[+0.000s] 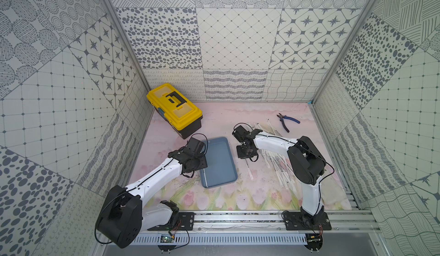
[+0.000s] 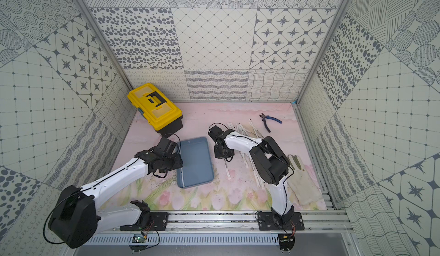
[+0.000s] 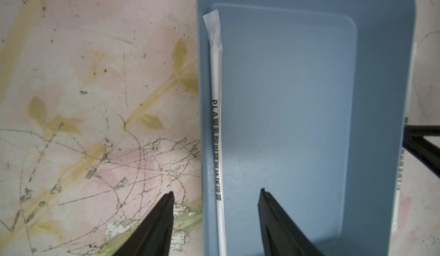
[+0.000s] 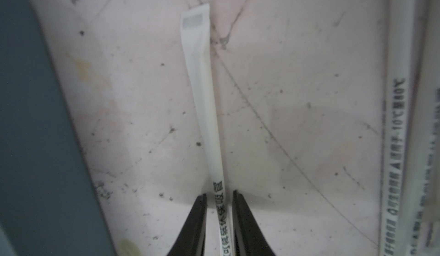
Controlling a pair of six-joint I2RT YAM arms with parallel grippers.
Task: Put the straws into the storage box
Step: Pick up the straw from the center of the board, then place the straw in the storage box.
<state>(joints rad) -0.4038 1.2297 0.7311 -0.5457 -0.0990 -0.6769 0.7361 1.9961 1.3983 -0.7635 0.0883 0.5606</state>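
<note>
The storage box (image 1: 221, 157) (image 2: 198, 159) is a blue-grey tray in the middle of the mat. One straw (image 3: 215, 81) lies inside it along a long wall. My left gripper (image 3: 216, 191) hangs open above that straw, one finger (image 3: 164, 209) outside the tray (image 3: 285, 100) and the other inside; neither touches the straw. Several straws (image 1: 281, 169) are scattered to the right of the box. My right gripper (image 4: 219, 193) is low over the mat beside the box (image 4: 35, 124). Its jaws stand narrowly on either side of a straw (image 4: 207, 124), with slim gaps showing.
A yellow toolbox (image 1: 175, 109) stands at the back left. Blue-handled pliers (image 1: 287, 121) lie at the back right. A white glove (image 2: 302, 178) lies by the right wall, to the right of my right arm. More straws (image 4: 395, 147) lie near the right gripper. The arms' metal rail runs along the front.
</note>
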